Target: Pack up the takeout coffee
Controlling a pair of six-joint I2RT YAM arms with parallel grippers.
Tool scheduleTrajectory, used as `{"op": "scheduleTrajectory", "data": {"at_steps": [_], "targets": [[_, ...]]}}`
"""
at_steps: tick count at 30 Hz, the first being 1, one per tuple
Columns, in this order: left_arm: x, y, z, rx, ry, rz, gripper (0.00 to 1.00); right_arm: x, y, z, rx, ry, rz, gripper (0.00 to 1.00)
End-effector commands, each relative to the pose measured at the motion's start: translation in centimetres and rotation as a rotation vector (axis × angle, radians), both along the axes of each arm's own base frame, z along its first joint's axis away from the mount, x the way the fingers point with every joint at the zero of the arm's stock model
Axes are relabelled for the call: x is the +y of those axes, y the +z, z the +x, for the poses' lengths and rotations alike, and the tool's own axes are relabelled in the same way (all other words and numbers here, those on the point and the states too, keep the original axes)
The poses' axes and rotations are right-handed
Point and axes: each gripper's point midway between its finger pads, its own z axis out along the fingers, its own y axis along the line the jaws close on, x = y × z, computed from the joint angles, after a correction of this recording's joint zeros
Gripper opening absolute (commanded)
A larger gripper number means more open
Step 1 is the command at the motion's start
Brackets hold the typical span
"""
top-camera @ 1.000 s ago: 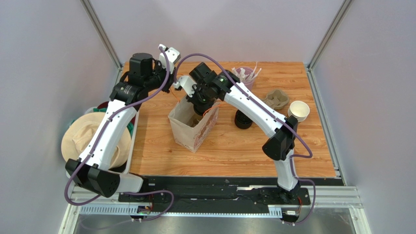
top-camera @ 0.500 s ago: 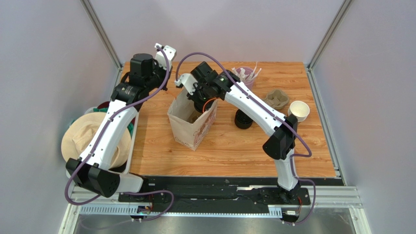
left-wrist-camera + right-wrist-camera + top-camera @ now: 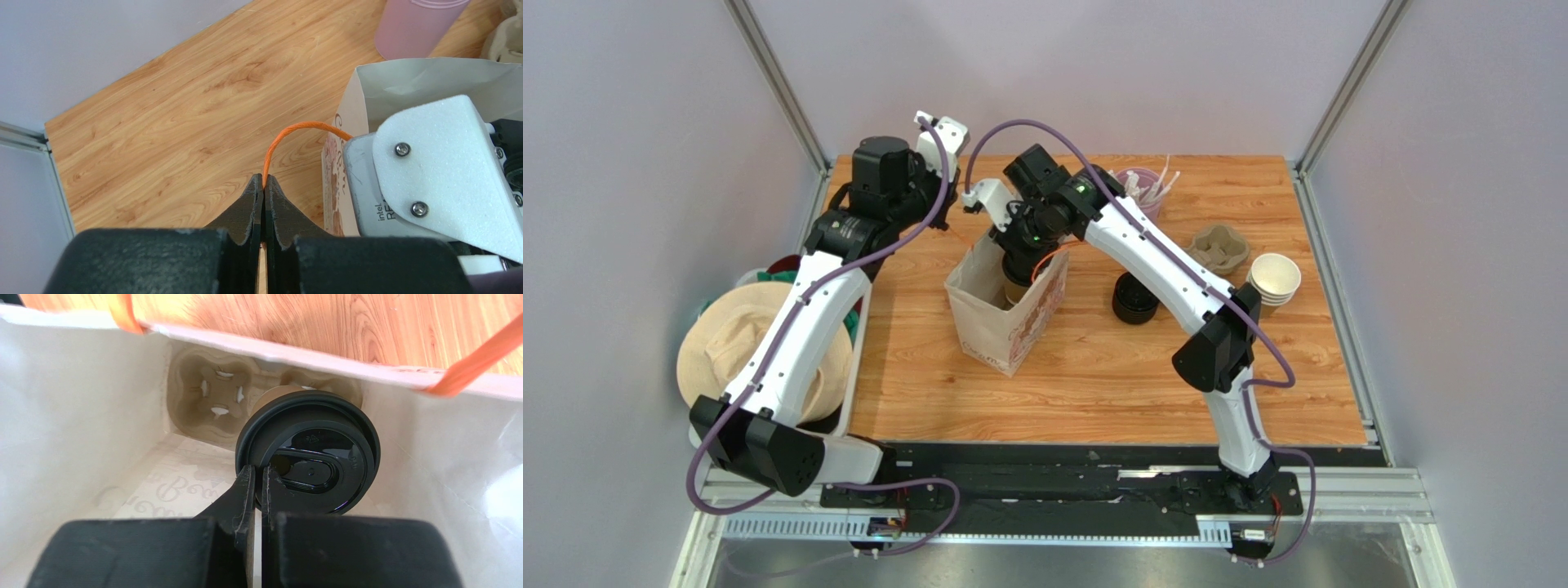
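Note:
The white paper bag (image 3: 1008, 321) stands open mid-table. My left gripper (image 3: 264, 184) is shut on the bag's orange handle (image 3: 298, 128), holding it up at the bag's left rear edge (image 3: 952, 218). My right gripper (image 3: 258, 478) reaches down into the bag (image 3: 1019, 263) and is shut on the rim of the black lid (image 3: 310, 447) of the takeout coffee. The cup's brown side (image 3: 273, 395) barely shows under the lid. It hangs over a kraft cup carrier (image 3: 212, 395) on the bag's bottom.
A pink cup of white sticks (image 3: 1145, 189) stands at the back. A black lid stack (image 3: 1134, 300), a spare carrier (image 3: 1217, 249) and nested brown cups (image 3: 1274, 279) lie right of the bag. A straw hat in a bin (image 3: 756, 349) sits left of the table.
The bag's mouth has shifted slightly left. My right wrist has moved a little back over the bag. The left gripper keeps hold of the handle.

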Motion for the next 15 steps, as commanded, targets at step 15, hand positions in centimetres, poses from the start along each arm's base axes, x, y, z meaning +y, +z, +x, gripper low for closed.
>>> {"op": "scheduleTrajectory", "data": {"at_steps": [15], "targets": [[-1.8,1.7,-1.2,-0.025,-0.093,-0.078,0.00,0.8,1.6,3.1,0.044,-0.099,0.121,0.00]]}}
